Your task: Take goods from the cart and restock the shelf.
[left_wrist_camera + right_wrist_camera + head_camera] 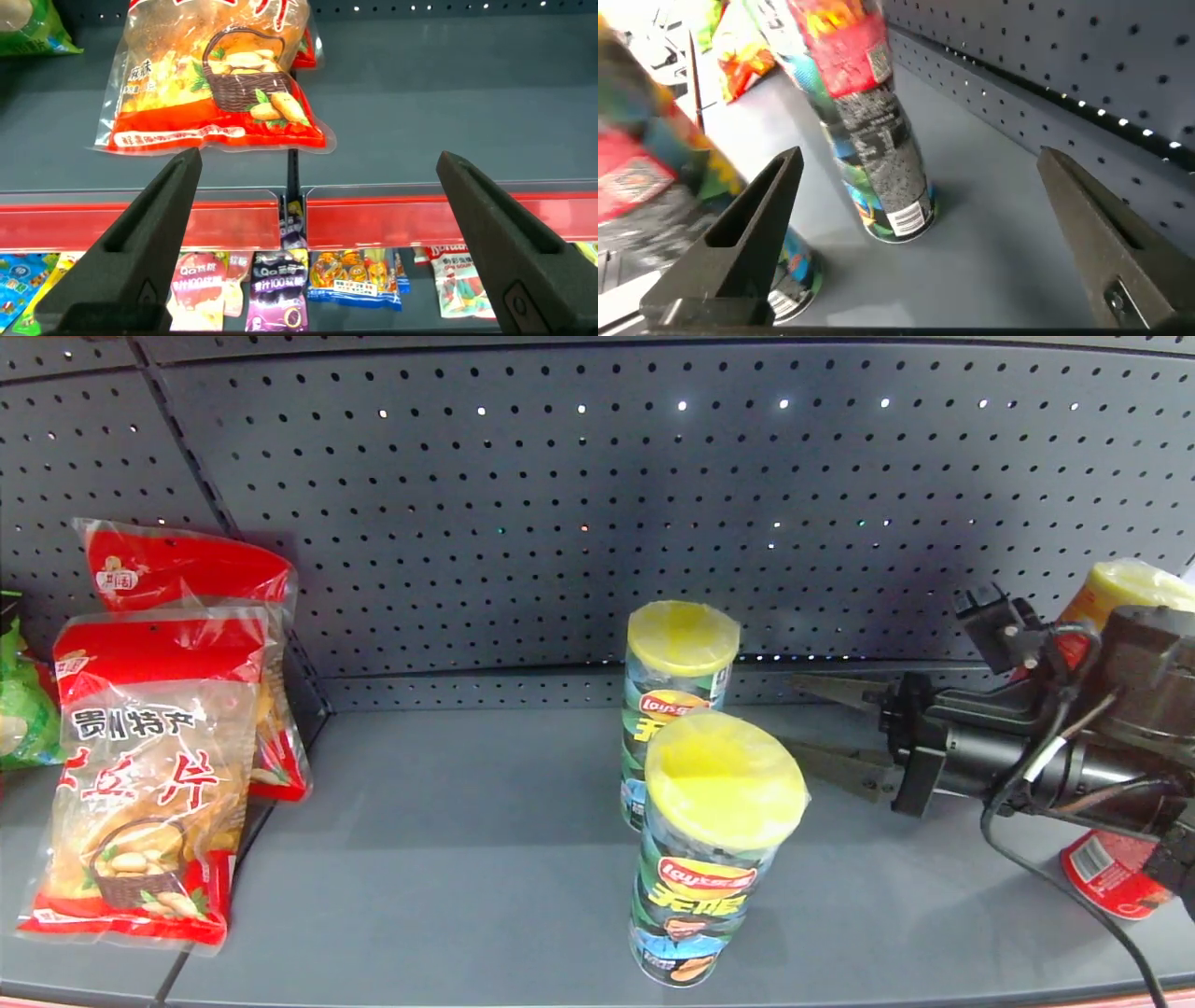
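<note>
Two tall chip cans with yellow lids stand upright in the middle of the grey shelf (448, 840), the rear can (679, 681) just behind the front can (714, 840). My right gripper (808, 723) is open and empty, a short way to their right, its fingers pointing at them. In the right wrist view the rear can (878, 159) stands ahead between the open fingers (752, 229) of the right gripper (920, 154), and the front can (654, 196) is to one side. My left gripper (318, 157) is open and empty in front of the shelf's red front edge (374, 210).
A red can (1116, 877) with a yellow lid stands behind my right arm. Red bags of potato slices (149, 775) lean at the shelf's left end, and one such bag (220, 84) lies near the front edge. Small packets (280, 280) hang on the level below. A pegboard wall (597, 523) backs the shelf.
</note>
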